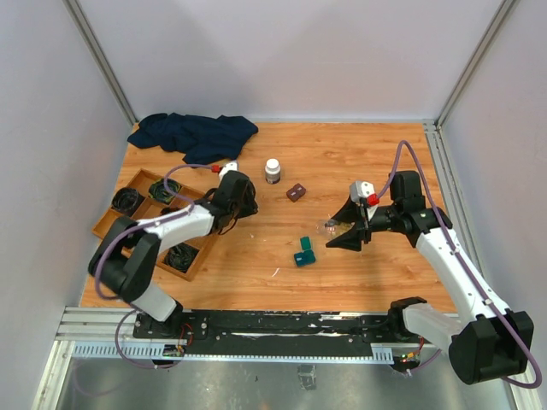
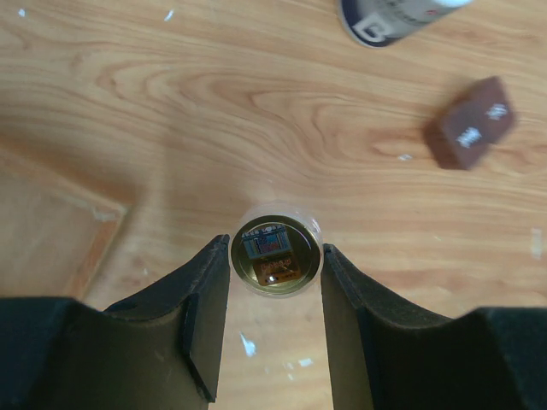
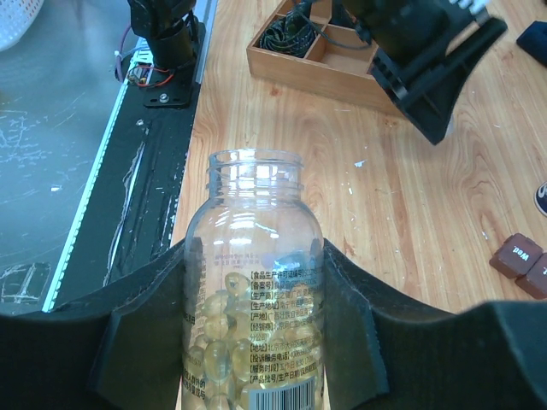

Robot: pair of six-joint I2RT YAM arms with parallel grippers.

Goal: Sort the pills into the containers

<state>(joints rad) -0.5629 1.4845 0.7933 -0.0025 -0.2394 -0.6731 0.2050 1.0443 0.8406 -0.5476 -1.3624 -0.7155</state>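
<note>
My right gripper is shut on a clear, uncapped pill bottle and holds it tilted over the table. Yellow softgel pills fill its lower part. The bottle's mouth points toward the small teal hinged container, which lies open on the wood just left of and nearer than the gripper. My left gripper is shut on a small round clear cap above the table. In the top view the left gripper sits near the wooden tray's right end.
A wooden compartment tray with black items stands at the left, also seen in the right wrist view. A white-capped bottle and a brown case lie mid-table. A dark blue cloth lies at the back left.
</note>
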